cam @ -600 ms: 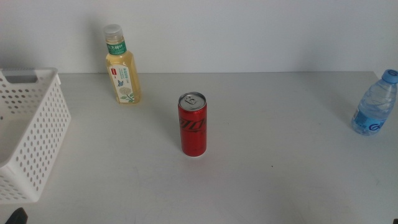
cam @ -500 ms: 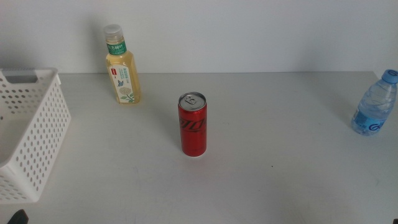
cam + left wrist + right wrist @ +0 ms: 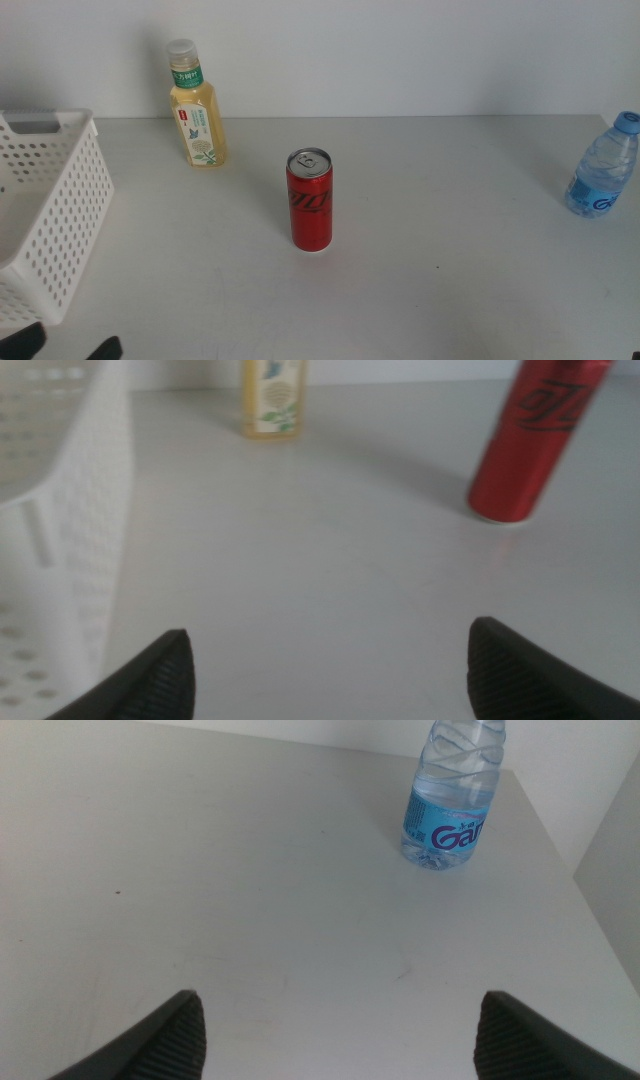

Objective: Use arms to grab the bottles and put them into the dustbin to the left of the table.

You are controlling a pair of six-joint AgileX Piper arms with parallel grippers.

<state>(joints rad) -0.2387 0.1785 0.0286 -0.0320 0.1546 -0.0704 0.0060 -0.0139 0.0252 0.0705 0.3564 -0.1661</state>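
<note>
A pale-yellow bottle (image 3: 197, 105) with a white cap stands at the back left of the table (image 3: 450, 250). A slim red can (image 3: 310, 200) stands in the middle. A clear blue-capped water bottle (image 3: 601, 168) stands at the far right. The white perforated dustbin (image 3: 60, 200) sits at the left edge. My left gripper (image 3: 65, 348) shows only its tips at the bottom left, open and empty. Its wrist view shows the can (image 3: 530, 440), the yellow bottle (image 3: 272, 400) and the dustbin wall (image 3: 70, 510) beyond the open gripper (image 3: 330, 680). My right gripper (image 3: 345, 1040) is open and empty, well short of the water bottle (image 3: 455, 795).
A plain white wall runs behind the table. The table's right edge (image 3: 575, 880) lies close beside the water bottle. The dustbin looks empty inside as far as it shows.
My left gripper has come further into the middle view at the bottom left; a second fingertip now shows. The bottles, can and dustbin have not moved.
</note>
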